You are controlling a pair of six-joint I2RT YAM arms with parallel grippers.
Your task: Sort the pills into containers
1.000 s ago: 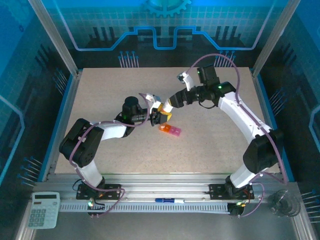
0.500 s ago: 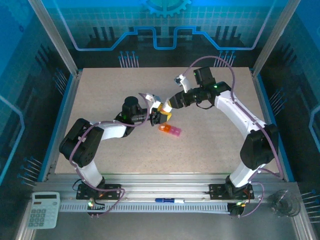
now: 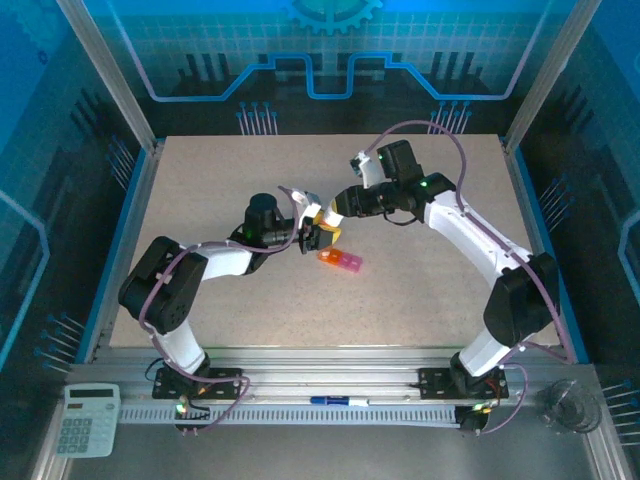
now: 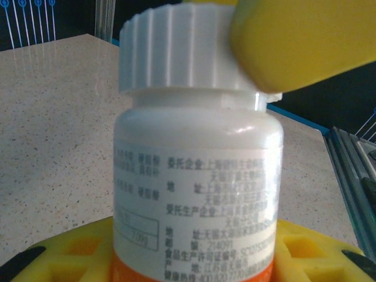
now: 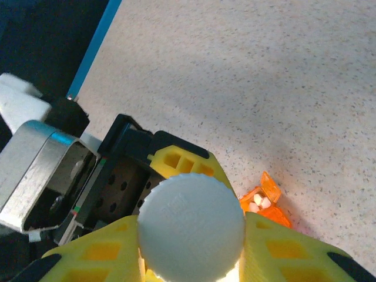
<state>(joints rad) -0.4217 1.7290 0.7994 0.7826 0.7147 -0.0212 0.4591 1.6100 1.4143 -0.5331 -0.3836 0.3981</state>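
The white pill bottle [image 4: 197,170] stands upright between the yellow fingers of my left gripper [image 4: 194,261], which is shut on its body. My right gripper [image 5: 191,249] is shut on the bottle's ribbed white cap [image 5: 191,226] from above. In the top view both grippers meet mid-table, left gripper [image 3: 320,236] and right gripper [image 3: 331,213]. The containers [image 3: 341,261], an orange and pink strip, lie on the table just right of and below the bottle. The orange compartment [image 5: 261,200] is open, with a few white pills inside.
The speckled table [image 3: 220,170] is bounded by a blue rail [image 3: 115,235] on the left and a metal frame. A calculator [image 3: 87,420] and a pen [image 3: 335,402] lie on the near ledge, outside the work area.
The right arm's wrist has turned and its fingers have closed on the cap. The left arm and the containers have not moved.
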